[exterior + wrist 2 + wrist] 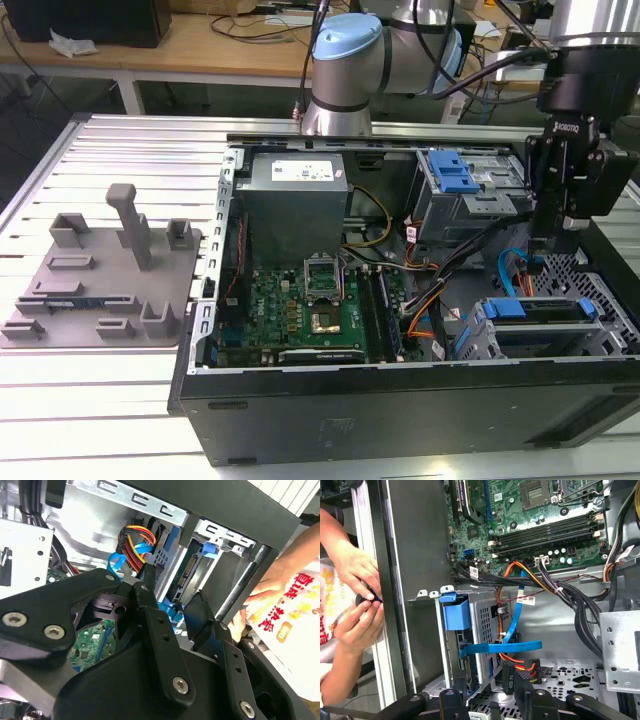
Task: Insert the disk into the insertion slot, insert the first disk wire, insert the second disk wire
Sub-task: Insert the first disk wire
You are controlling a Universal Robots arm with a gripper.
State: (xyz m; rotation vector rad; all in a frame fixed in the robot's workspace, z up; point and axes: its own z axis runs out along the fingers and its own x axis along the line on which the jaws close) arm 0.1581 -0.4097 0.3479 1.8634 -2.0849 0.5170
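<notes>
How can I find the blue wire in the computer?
Find the open computer case and, inside it, the green board. From the board's edge a bundle of wires leads toward the gripper, and the blue wire runs with it. Unlike its round black and orange neighbours, it is flat like a ribbon and bright blue.

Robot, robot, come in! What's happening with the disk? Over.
Gripper open, close by the insertion slot. Disk sits in the slot. Wire plug hangs near the gripper, looks unplugged. A person's hand by the case wall.
</notes>
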